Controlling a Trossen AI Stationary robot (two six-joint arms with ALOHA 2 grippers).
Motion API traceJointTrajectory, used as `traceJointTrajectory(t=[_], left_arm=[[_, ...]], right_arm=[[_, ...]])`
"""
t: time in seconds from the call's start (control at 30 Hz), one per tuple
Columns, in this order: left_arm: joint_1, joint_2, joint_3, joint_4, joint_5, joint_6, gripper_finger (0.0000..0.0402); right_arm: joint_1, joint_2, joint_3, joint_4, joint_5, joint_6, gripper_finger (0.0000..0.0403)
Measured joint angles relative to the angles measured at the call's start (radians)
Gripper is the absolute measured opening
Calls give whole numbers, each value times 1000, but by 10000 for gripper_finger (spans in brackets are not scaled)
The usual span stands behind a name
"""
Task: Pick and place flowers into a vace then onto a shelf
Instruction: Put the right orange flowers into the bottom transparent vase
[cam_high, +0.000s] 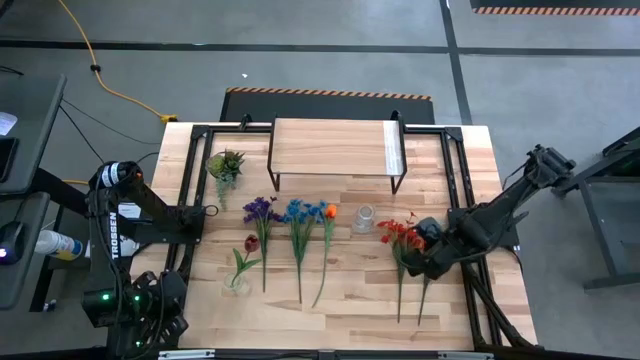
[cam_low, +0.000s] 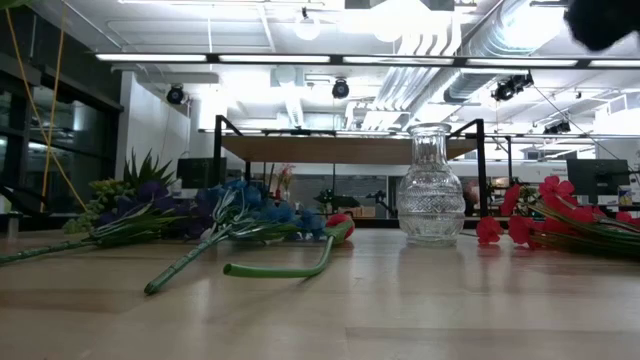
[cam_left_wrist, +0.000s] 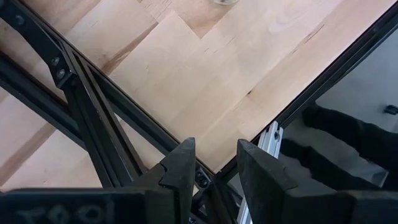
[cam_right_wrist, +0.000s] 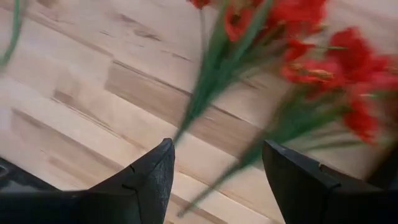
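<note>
The right hand (cam_right_wrist: 217, 180) hovers over the red flowers (cam_high: 403, 236) lying on the bench (cam_high: 340, 310), its fingers spread and grasping nothing. The clear glass vase (cam_high: 364, 218) stands just beside them, near the blue (cam_high: 298, 212), orange (cam_high: 329, 211) and purple flowers (cam_high: 260, 210). The shelf (cam_high: 330, 148) sits along the bench's far edge. The left hand (cam_left_wrist: 211, 180) waits at the bench's left edge, partly parted, empty.

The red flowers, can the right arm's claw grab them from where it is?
Probably yes. The right gripper hangs open just above the red flowers, its fingers either side of their stems, and nothing lies between them.
</note>
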Motion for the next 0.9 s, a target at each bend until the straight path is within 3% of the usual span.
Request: traceJointTrajectory(t=[0.4,0.9], left_arm=[[0,0,0,-2,-4,-26,152],[0,0,0,-10,-6,-26,152]], right_arm=[[0,32,-78,119,-87,40,231],[122,228,-19,138,-211,134,231]])
